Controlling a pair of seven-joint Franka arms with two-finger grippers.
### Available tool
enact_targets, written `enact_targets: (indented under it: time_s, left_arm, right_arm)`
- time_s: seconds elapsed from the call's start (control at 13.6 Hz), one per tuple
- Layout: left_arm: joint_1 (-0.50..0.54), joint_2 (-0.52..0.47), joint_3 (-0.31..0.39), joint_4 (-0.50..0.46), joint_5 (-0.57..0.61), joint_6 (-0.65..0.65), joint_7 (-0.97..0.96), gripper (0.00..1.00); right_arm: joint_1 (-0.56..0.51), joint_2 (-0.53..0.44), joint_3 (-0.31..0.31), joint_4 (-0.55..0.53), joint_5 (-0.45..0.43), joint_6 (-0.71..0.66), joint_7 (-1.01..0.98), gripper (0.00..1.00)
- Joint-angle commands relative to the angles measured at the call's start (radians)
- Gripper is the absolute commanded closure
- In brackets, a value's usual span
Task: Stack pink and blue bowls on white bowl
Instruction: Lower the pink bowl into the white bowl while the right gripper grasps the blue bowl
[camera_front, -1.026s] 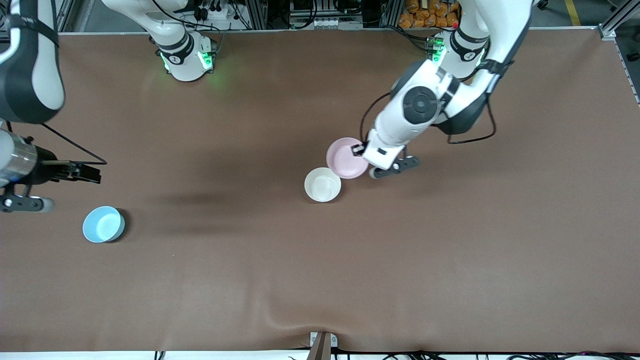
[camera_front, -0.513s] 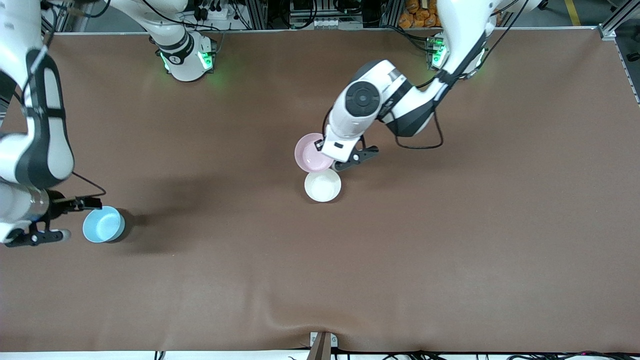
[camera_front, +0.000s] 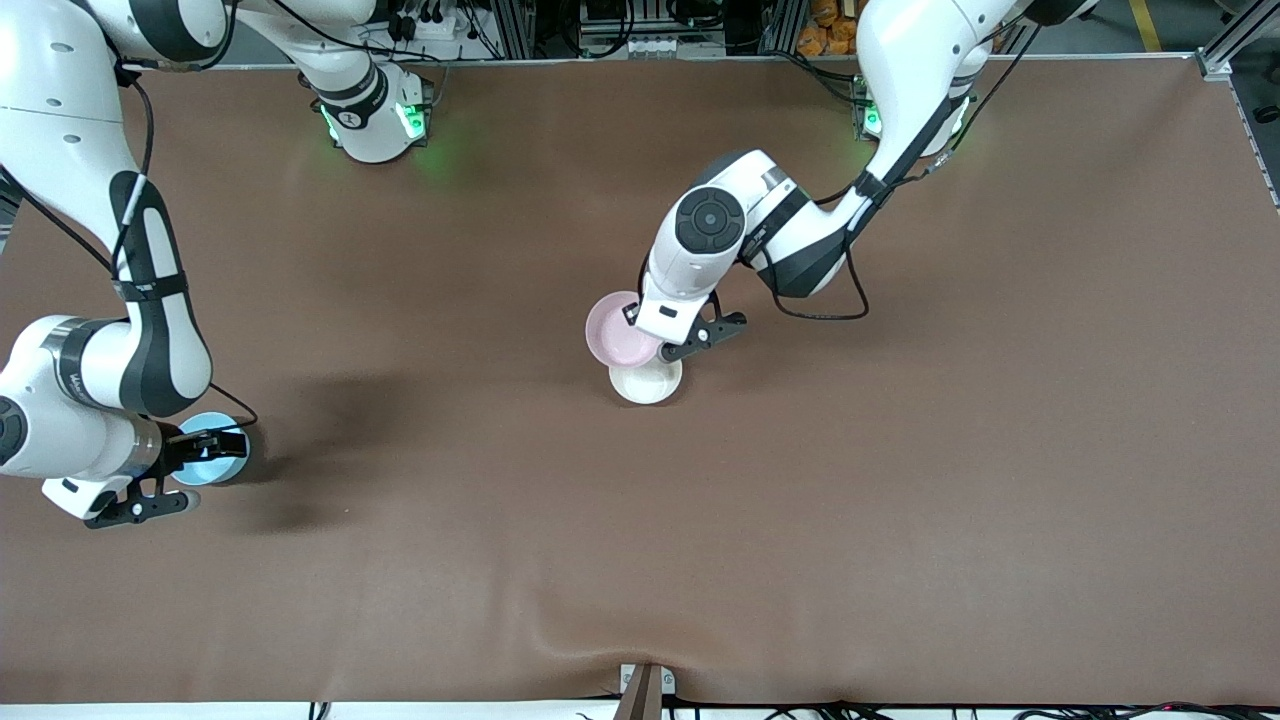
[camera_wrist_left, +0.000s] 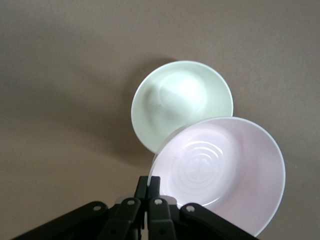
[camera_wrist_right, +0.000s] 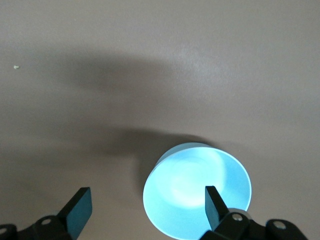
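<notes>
The pale pink bowl (camera_front: 612, 332) hangs in my left gripper (camera_front: 632, 318), which is shut on its rim. It overlaps the white bowl (camera_front: 648, 384), which stands on the table in the middle. In the left wrist view the pink bowl (camera_wrist_left: 220, 170) is over one edge of the white bowl (camera_wrist_left: 175, 100), with the left gripper (camera_wrist_left: 149, 182) pinching its rim. My right gripper (camera_front: 213, 446) is open over the sky-blue bowl (camera_front: 208, 468) at the right arm's end. In the right wrist view the right gripper (camera_wrist_right: 146, 207) straddles the blue bowl's (camera_wrist_right: 195, 195) rim, one finger over its inside.
The table is covered with a brown cloth (camera_front: 900, 500) that has a crease near the front edge. A small metal bracket (camera_front: 645, 690) sits at the middle of that edge. Both arm bases stand along the edge farthest from the front camera.
My left gripper has carried the pink bowl toward the right arm's end and then over the white bowl's edge. My right gripper has come down toward the blue bowl.
</notes>
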Motion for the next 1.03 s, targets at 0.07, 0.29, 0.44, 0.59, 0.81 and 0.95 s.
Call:
enact_targets:
  time_s: [0.07, 0.29, 0.44, 0.59, 0.81, 0.95]
  left_arm:
    - [-0.002, 0.034, 0.019, 0.025, 0.058, 0.026, -0.02, 1.0]
    - [0.001, 0.067, 0.026, 0.025, 0.111, 0.063, -0.02, 1.0]
    - [0.002, 0.076, 0.026, 0.026, 0.114, 0.078, -0.02, 1.0]
    - [0.002, 0.08, 0.026, 0.025, 0.114, 0.078, -0.02, 1.0]
    - [0.004, 0.096, 0.026, 0.028, 0.114, 0.078, -0.021, 1.0]
    - [0.006, 0.094, 0.027, 0.026, 0.114, 0.078, -0.021, 1.0]
  right_arm:
    - [-0.09, 0.014, 0.004, 0.004, 0.03, 0.016, -0.148, 0.0]
    - [-0.162, 0.059, 0.002, 0.004, 0.107, 0.036, -0.25, 0.0]
    - [-0.194, 0.1, 0.002, 0.003, 0.162, 0.054, -0.302, 0.0]
    - [-0.205, 0.119, 0.002, 0.003, 0.24, 0.059, -0.35, 0.0]
    - [-0.209, 0.125, 0.002, 0.003, 0.263, 0.097, -0.351, 0.56]
    - [-0.205, 0.125, 0.002, 0.004, 0.263, 0.142, -0.351, 1.0]
